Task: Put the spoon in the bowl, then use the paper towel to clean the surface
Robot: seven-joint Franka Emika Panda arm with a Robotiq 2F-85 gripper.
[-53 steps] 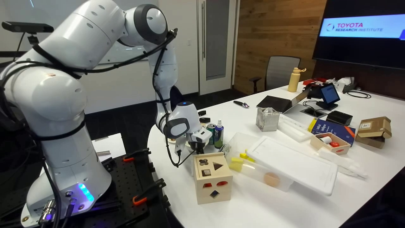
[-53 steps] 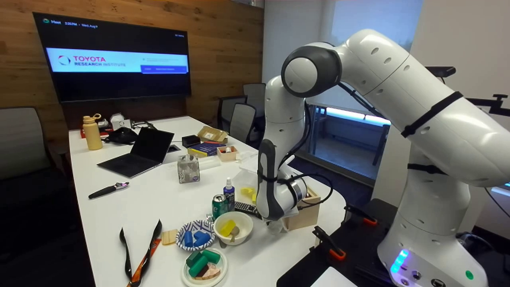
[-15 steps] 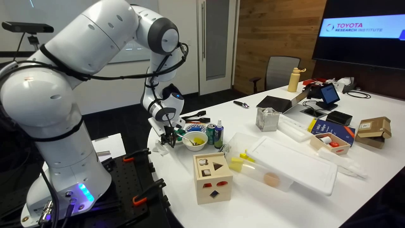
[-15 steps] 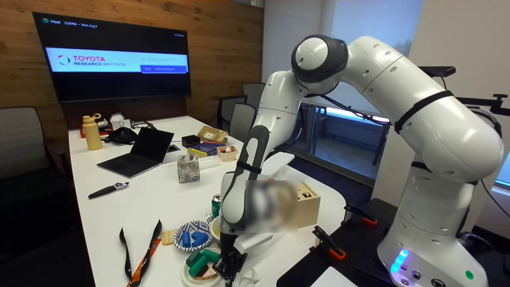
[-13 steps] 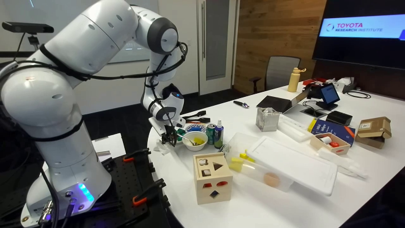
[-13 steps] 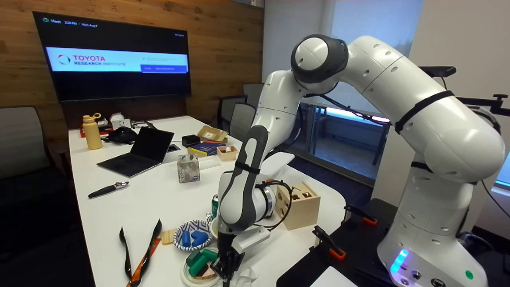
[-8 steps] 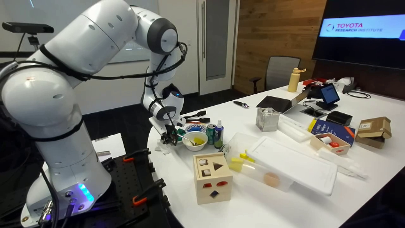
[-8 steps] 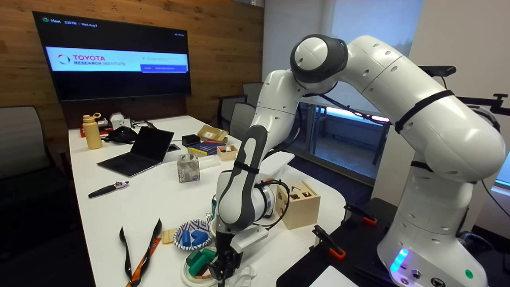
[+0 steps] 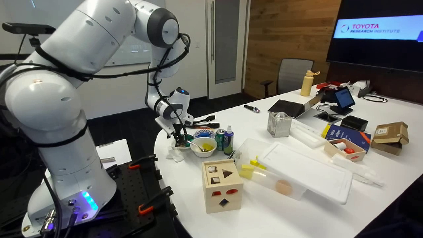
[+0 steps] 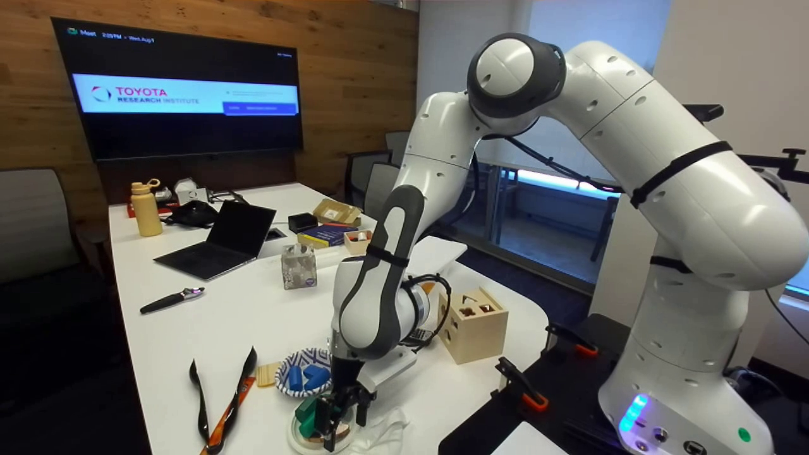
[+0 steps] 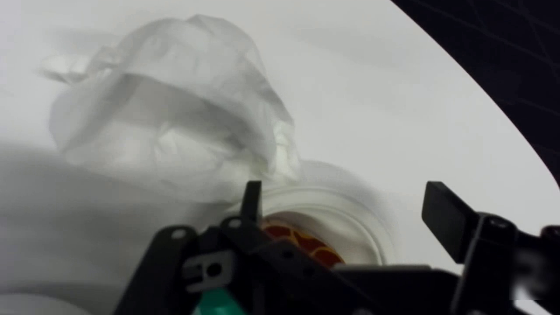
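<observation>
A spoon [image 9: 199,146] rests in the pale bowl [image 9: 202,154], its handle over the rim, with something yellow inside. The arm hides that bowl in an exterior view. Crumpled and white, the paper towel [image 11: 183,96] lies on the white tabletop surface [image 9: 264,215], touching or very near a plate's rim. It shows in both exterior views, as the towel [image 9: 175,154] and the towel [image 10: 387,433]. My gripper [image 11: 343,205] is above that plate, jaws wide apart with nothing held between them. In an exterior view the gripper [image 10: 345,435] is beside the towel.
Green blocks and a pizza-like piece sit on the white plate [image 10: 296,439] under the gripper. Close by are a patterned bowl [image 10: 287,387], tongs [image 10: 231,411], a green can [image 9: 220,140] and a spray bottle [image 9: 228,142]. A wooden cube [image 9: 222,195] and plastic box [image 9: 290,190] stand farther along.
My arm came from beside the wooden cube to the plate end of the table, the towel with it. In the last half second the jaws opened, the towel was released and the arm rose slightly.
</observation>
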